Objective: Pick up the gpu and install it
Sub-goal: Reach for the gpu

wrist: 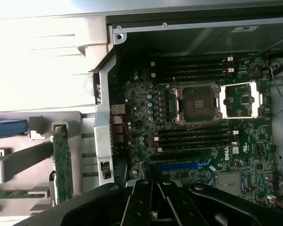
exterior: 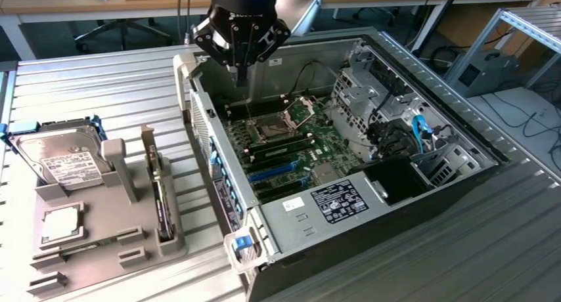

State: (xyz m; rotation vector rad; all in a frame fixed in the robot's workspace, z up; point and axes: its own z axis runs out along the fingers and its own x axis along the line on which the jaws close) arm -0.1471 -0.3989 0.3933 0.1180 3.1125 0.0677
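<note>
The gpu [exterior: 157, 190] stands on edge in a slot of the grey holder [exterior: 105, 249] on the exterior view's left, its silver bracket end pointing away from the table's front. In the wrist view the gpu [wrist: 62, 165] appears as a thin green board edge beside the case wall. My gripper [exterior: 241, 77] hangs above the far corner of the open computer case [exterior: 456, 151], over the motherboard [wrist: 203, 141], well apart from the gpu. Its fingers [wrist: 146, 202] are shut together with nothing between them.
A silver hard drive [exterior: 60, 159] and a small square CPU chip [exterior: 62, 224] also sit in the holder. Inside the case are an open CPU socket [wrist: 198, 103], memory slots, a blue expansion slot [wrist: 179, 165], a power supply [exterior: 337, 200] and cables.
</note>
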